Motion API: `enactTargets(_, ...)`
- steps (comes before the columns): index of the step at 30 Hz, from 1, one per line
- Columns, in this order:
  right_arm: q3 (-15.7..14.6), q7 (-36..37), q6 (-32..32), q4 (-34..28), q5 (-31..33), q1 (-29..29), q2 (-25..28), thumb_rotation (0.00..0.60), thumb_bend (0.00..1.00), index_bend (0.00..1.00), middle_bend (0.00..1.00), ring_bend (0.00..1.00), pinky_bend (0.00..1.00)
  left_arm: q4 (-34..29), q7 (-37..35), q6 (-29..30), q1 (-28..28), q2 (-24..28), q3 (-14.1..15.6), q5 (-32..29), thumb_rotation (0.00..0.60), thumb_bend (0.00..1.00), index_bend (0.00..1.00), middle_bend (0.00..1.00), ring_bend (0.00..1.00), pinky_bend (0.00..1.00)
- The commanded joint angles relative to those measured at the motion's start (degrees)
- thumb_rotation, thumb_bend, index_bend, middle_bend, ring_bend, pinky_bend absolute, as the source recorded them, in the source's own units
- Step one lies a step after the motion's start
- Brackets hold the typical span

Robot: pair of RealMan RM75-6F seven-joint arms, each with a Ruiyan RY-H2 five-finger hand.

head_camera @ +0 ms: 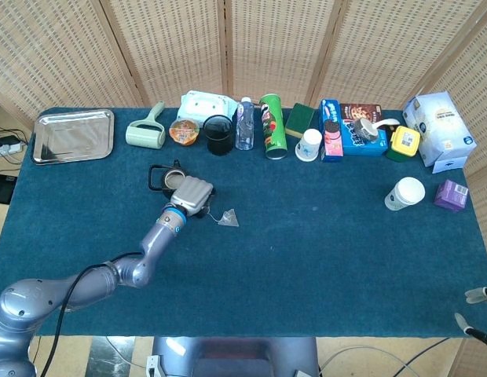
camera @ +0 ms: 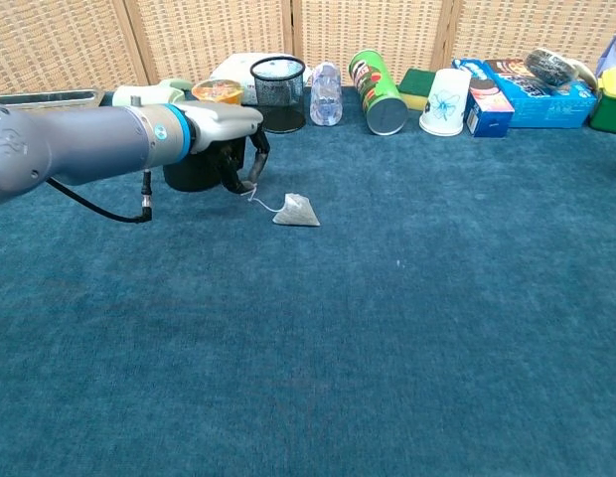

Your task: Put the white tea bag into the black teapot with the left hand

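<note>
While the tea bag (camera: 297,212) lies on the cloth just right of the teapot (camera: 197,167), the left hand (camera: 229,134) pinches its string (camera: 260,202).

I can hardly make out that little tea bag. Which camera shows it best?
The chest view: there the white tea bag lies large on the cloth, its pyramid shape and string plain, the string running to the left hand. The head view shows it as a small pale speck beside that hand.
</note>
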Motion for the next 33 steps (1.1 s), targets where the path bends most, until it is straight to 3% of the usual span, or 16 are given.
enactTargets(1, -0.11, 0.25, 0.16, 0.17, -0.30, -0.06, -0.08, 0.600, 0.28, 0.41, 0.44, 0.38, 0.31, -4.67, -2.11, 2.11, 1.51, 3.23, -1.03, 0.78, 0.600, 0.45, 0.63, 1.00, 1.00, 0.94)
enactTargets(22, -1.20, 3.54, 1.69, 2.51, -3.43, -0.61, -0.80, 0.600, 0.27, 0.41, 0.44, 0.38, 0.31, -24.95, -8.56, 11.81, 7.36, 16.15, -4.30, 4.44, 0.600, 0.46, 0.64, 1.00, 1.00, 0.95)
enactTargets(33, -1.42, 6.11, 1.67, 4.74, -3.90, -0.80, -1.50, 0.600, 0.27, 0.41, 0.44, 0.38, 0.32, -31.42, -10.14, 14.98, 8.52, 20.41, -6.63, 3.14, 0.600, 0.46, 0.64, 1.00, 1.00, 0.94)
